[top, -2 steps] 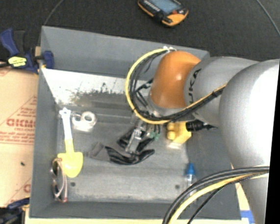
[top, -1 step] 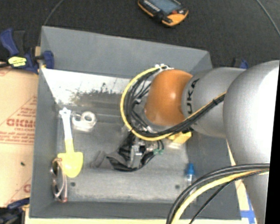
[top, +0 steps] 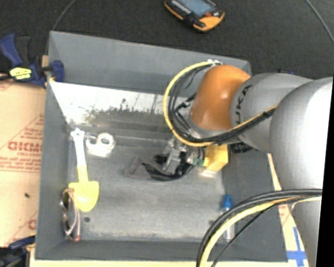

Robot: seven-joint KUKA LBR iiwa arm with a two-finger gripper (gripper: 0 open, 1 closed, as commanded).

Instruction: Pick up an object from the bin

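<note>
Tool (top: 175, 160) was down low in the bin (top: 146, 222), and right under it lay a black piece (top: 154, 171), thin and curved, flat on the floor just left of the yellow block (top: 216, 155). Whether the tool was spread or pressed together, I could not tell. The orange cover (top: 217, 99) and cables hid too much of it, and nothing could be seen pinched.

That black piece looked light and bendy, maybe a strap or clip, so I judged it likely to flex or slide on the bare metal rather than lift cleanly. Best hold, by my guess, was across the thicker bend nearest the block, not the thin tail trailing away left.

Room? Plenty left of the block. Open floor ran out to a white ring (top: 101, 144), well apart, and beyond it a yellow scoop (top: 83, 180) close to the left wall. Tight side was the block itself, just beside the tool, so a nudge there looked a risk. Back wall stood well behind the block. A blue pen (top: 226, 203) lay in front of the block, near the right wall. Straight up looked the clear way out.
</note>
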